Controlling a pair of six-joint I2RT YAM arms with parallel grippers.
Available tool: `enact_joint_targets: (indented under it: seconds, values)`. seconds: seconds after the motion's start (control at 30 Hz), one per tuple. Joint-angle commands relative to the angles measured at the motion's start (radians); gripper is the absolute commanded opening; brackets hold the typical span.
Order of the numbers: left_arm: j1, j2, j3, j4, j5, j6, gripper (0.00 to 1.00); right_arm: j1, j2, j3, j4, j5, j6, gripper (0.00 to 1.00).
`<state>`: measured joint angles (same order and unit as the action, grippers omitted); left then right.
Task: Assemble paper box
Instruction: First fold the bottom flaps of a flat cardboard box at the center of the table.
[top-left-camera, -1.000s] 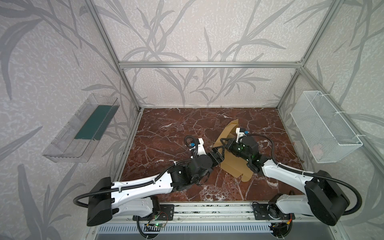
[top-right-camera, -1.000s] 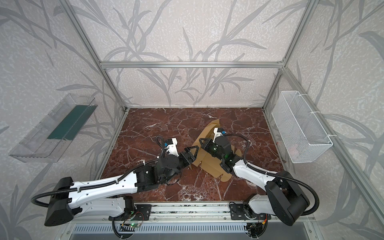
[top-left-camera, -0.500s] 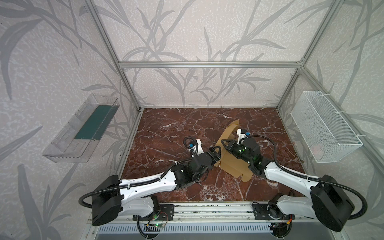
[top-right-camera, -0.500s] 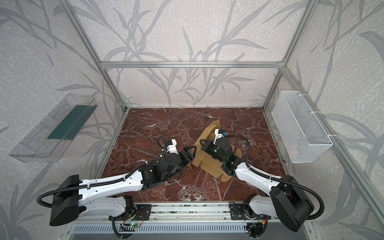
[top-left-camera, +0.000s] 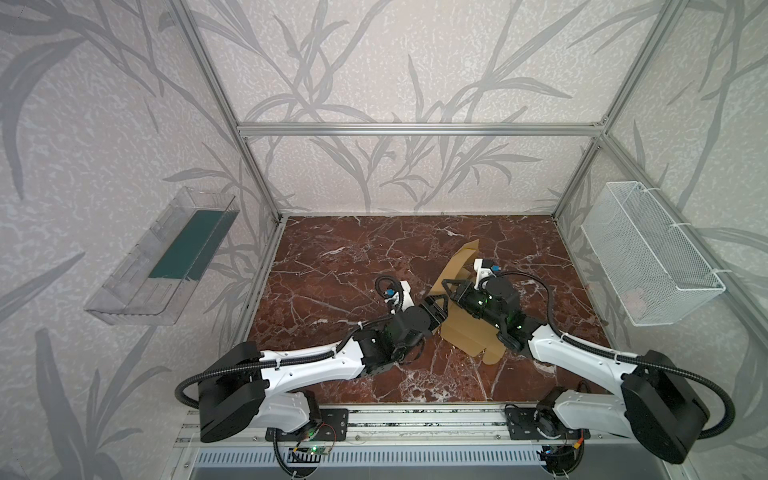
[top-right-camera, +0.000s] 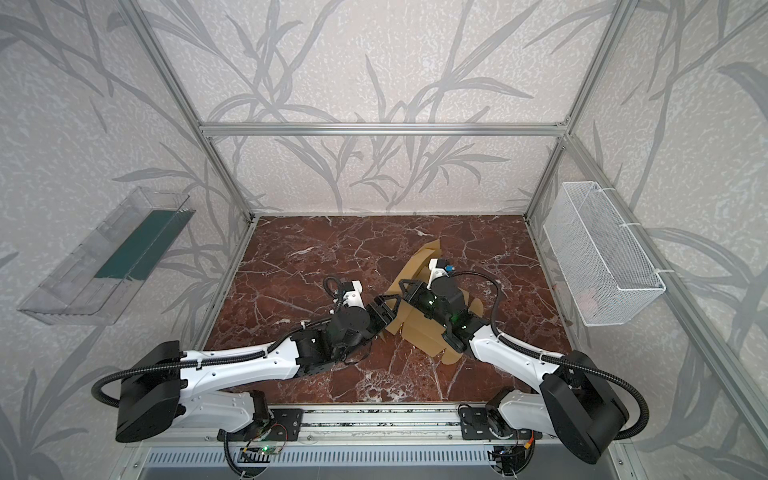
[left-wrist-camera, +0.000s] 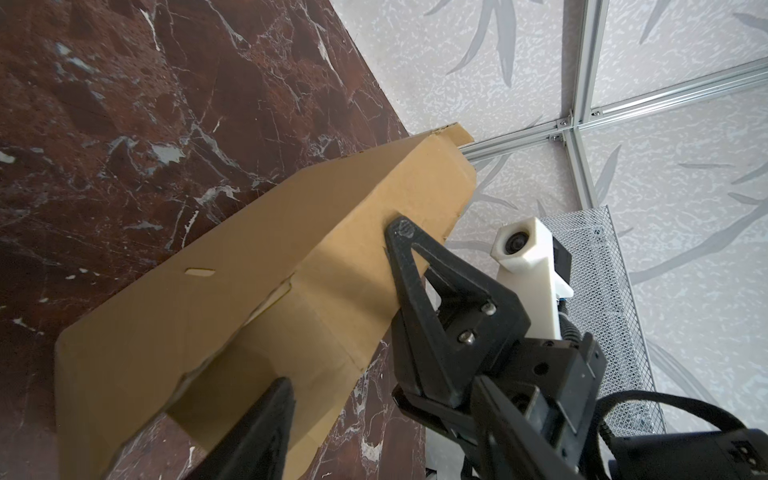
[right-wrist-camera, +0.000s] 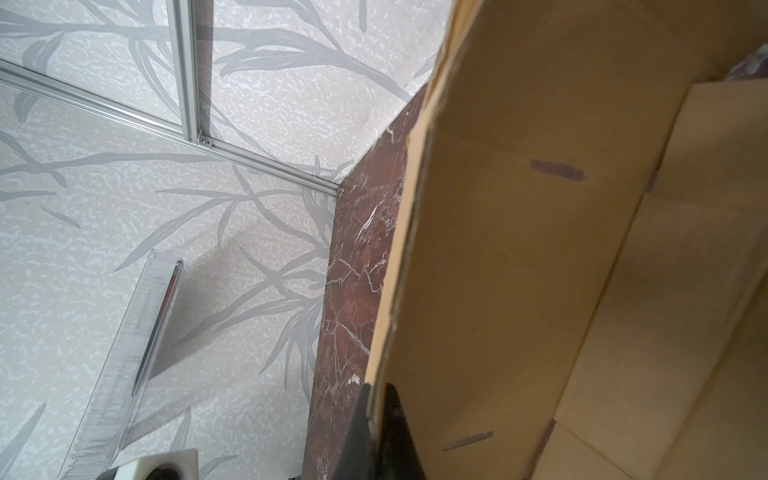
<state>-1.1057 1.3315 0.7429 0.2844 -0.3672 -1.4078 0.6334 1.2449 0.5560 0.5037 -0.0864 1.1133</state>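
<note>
Tan paper box (top-left-camera: 465, 332), part-folded, rests right of centre on the red marble table (top-left-camera: 353, 257). Nearest the front, the left gripper (top-left-camera: 438, 313) has narrowed its jaws over the last second, yet they remain apart, straddling the near flap edge with nothing clamped. Just beyond, the right gripper (top-left-camera: 448, 285) stays pinched on the long side panel, which stands a little steeper than a second ago; judgement: one wall is going up and the left looks set to take the flap.
</note>
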Motion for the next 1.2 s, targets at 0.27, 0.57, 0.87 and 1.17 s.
enact_joint_targets:
  seconds: [0.27,0.57,0.87,1.17]
  values:
    - [0.005,0.025,-0.013,0.072,-0.030,0.026,0.50,0.010,-0.060,-0.047,0.021,0.013,0.038,0.00]
    - [0.011,0.036,-0.028,0.106,-0.023,0.051,0.46,0.016,-0.099,-0.059,0.001,0.018,0.048,0.00]
    - [0.011,0.035,-0.033,0.095,-0.013,0.054,0.54,0.016,-0.133,-0.060,-0.024,0.016,0.045,0.00]
    - [0.019,0.099,-0.023,0.172,0.042,0.047,0.54,0.022,-0.204,-0.079,-0.062,0.045,0.042,0.00]
